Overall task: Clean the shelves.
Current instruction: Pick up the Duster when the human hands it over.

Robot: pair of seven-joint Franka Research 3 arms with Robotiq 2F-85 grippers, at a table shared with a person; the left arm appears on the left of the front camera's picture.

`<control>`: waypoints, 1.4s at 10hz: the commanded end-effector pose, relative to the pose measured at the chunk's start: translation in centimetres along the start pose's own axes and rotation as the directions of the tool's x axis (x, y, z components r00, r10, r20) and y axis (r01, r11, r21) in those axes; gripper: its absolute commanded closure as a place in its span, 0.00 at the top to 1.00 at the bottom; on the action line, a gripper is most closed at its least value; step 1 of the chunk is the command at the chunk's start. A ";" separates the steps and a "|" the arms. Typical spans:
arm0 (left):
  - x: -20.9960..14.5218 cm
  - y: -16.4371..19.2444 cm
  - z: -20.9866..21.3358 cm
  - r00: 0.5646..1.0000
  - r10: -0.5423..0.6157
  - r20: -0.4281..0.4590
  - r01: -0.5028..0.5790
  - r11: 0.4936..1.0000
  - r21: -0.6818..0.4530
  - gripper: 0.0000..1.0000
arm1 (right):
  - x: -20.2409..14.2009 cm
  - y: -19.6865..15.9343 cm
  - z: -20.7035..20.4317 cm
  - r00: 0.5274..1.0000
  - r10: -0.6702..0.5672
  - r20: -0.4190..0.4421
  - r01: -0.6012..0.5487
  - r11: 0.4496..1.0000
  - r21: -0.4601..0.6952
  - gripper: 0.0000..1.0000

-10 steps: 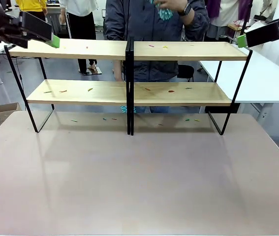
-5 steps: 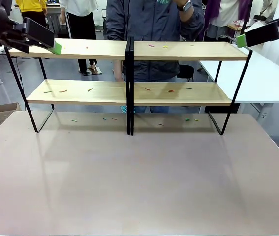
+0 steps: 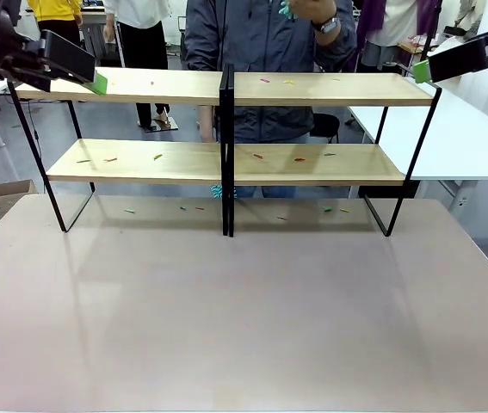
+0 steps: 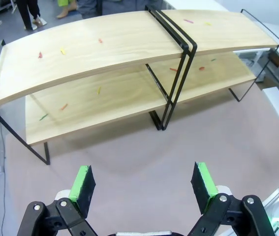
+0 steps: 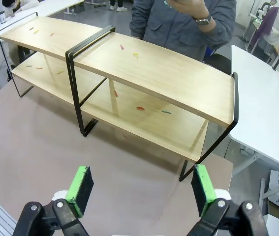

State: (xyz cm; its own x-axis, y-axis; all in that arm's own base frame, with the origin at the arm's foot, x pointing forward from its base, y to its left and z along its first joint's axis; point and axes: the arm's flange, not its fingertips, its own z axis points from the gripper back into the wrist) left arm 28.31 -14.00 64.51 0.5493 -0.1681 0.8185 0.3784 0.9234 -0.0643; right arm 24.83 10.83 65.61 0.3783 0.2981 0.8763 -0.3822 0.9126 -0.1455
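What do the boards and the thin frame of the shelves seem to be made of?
The boards look like light wood, maybe laminate or veneer: pale, matte, with faint grain lines. The frame seems painted black metal rod: very thin, with smoothly bent corners.

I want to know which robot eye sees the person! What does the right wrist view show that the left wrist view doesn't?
Right wrist view: the person in a dark jacket with a wristwatch, standing behind the rack, a white table beside it, and the right gripper, open.
Left wrist view: the left gripper, open, and somebody's shoes on the floor far off.
Both: the shelves with little coloured scraps on their boards, standing on the brownish table.
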 end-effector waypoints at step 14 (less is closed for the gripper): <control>0.0 -0.2 0.0 1.000 -0.004 0.011 0.004 1.000 -0.005 1.00 | 0.5 -0.9 -1.4 0.916 -0.390 -0.099 0.399 0.911 0.104 1.00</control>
State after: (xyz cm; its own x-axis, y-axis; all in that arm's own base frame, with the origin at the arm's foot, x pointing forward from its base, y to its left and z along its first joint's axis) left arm 28.28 -14.04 64.52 0.5489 -0.1687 0.8187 0.3792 0.9231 -0.0640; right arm 26.78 10.55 65.02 0.5697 0.0096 0.8218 -0.3293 0.9188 0.2176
